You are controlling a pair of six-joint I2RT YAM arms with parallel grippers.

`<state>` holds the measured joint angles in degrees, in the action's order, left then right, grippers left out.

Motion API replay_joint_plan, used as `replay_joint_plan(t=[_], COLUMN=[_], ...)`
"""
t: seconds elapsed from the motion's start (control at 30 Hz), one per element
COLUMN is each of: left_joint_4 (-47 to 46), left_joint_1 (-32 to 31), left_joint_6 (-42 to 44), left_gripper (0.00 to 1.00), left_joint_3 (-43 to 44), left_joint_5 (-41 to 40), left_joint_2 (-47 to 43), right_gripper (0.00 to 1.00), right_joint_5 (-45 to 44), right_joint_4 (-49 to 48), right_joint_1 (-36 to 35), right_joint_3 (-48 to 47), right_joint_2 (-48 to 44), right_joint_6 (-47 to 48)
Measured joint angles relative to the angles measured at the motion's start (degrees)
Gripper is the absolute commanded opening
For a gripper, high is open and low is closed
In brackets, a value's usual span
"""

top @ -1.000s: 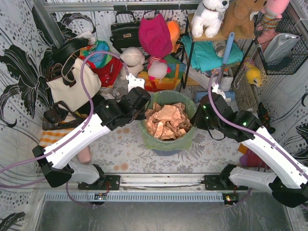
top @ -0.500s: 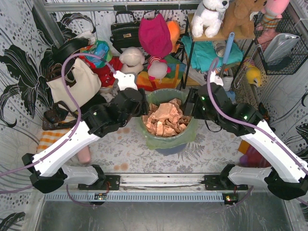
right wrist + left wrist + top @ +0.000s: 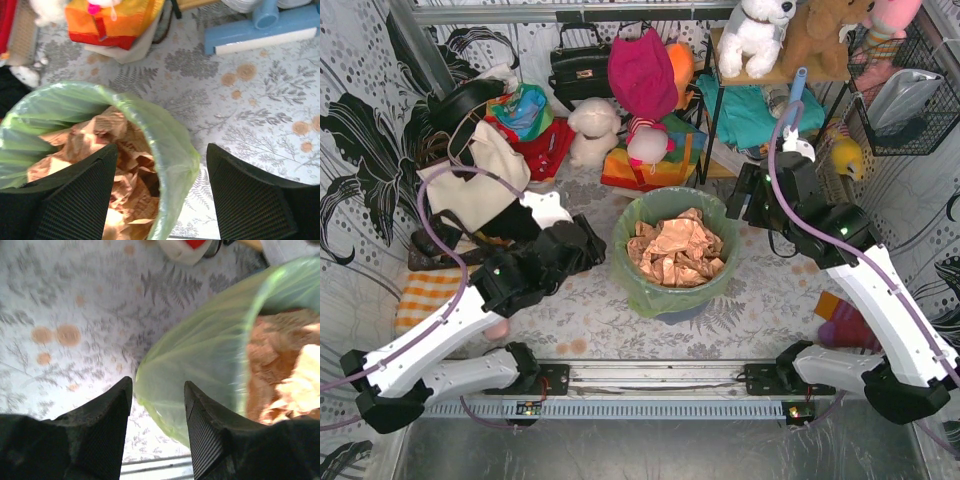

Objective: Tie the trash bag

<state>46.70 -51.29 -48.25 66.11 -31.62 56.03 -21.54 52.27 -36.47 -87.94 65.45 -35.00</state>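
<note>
left gripper (image 3: 157,390) and right gripper (image 3: 161,150) both partly open and empty, so i'd pinch the bag (image 3: 650,288) rim at 9 and 3 o'clock, lifting plenty of slack.

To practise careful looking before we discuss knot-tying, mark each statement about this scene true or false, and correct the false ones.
1. The trash bag has an open mouth, with crumpled brown paper showing inside. True.
2. The right gripper is clamped on the bag's rim. False: its jaws stand open, straddling the rim and gripping nothing.
3. The left gripper is open. True.
4. The cream tote bag sits on the right arm's side of the trash bag. False: it sits on the left arm's side.
</note>
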Motion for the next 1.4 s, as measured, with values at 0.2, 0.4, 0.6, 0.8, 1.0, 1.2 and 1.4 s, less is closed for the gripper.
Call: replay_joint_plan(t=[0.2,0.4,0.6,0.8,1.0,1.2,1.4], left_joint_4=[-4.76,-12.79,-25.75,-31.15,-35.19,-45.18,-53.7], left_joint_1=[0.35,0.76,1.09,1.33,2.51,3.08,3.1], left_joint_6=[-12.5,-20.59,-22.6,-21.84,-20.96,-21.03,-21.59], left_gripper=[0.52,0.51,0.51,0.51,0.5,0.51,0.58], left_joint_3=[-18.43,-31.04,-36.54,-36.79,-36.92,-42.03,-47.41], left_joint_5=[6.93,12.66,18.86,20.74,21.59,23.98,26.38], left_joint_2=[-8.15,-11.67,-3.19,3.39,7.61,8.74,9.11], right_gripper=[0.68,0.55,0.45,0.45,0.46,0.46,0.47], right_joint_5=[4.42,13.57,21.68,23.65,22.45,21.29,20.79], right_joint_4=[-0.72,-3.63,-5.11,-4.87,-1.92,-0.83,-0.83], right_joint_1=[6.97,14.1,15.47,15.91,15.93,15.93,15.93], right_joint_3=[5.03,11.17,13.25,13.25,13.25,13.25,14.25], right_joint_2=[-0.17,-0.59,-0.57,-0.87,-2.89,-4.02,-4.02], right_joint_6=[2.89,4.7,4.98,5.16,5.62,5.75,5.77])
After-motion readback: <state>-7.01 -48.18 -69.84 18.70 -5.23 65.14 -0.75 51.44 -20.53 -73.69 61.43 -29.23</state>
